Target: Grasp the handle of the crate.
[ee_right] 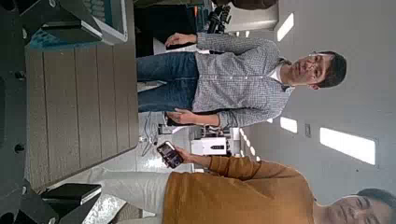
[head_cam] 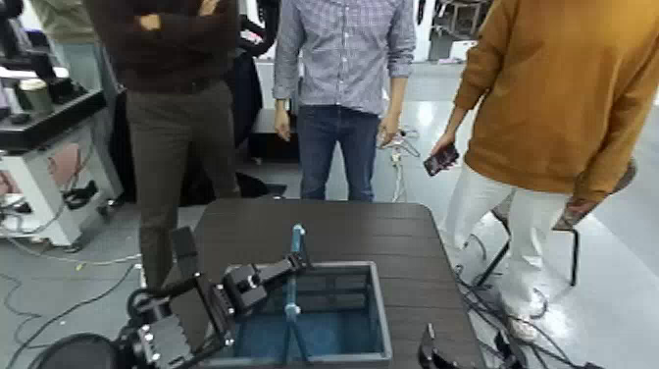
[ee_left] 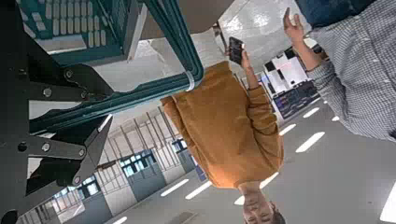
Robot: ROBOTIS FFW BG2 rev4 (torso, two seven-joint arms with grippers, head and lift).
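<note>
Here, three people (head_cam: 343,88) are standing beyond the far edge of the dark table (head_cam: 324,231), one in an orange top holding a phone (head_cam: 441,158). They are the largest risk: anyone stepping nearer the crate while the arm is working could be struck.

The crate (head_cam: 378,324) is sitting on the table's near part, its grey rim just beside the near edge. It looks light (an empty basket, as far as the head view shows), so a sideways shove from the arm could slide it off line.

The left gripper (head_cam: 294,263) is reaching over the crate's left rim, fingertips at the handle (head_cam: 295,265), which is standing upright across the crate's middle. In the left wrist view the fingers (ee_left: 56,140) are lying on either side of the teal bar (ee_left: 140,84), clamped on it; I am judging the grip made. The thin bail could tip or slip out if the jaws are holding it off-centre.

The right gripper (head_cam: 428,349) is idling near the crate's right corner; its fingers are open.
</note>
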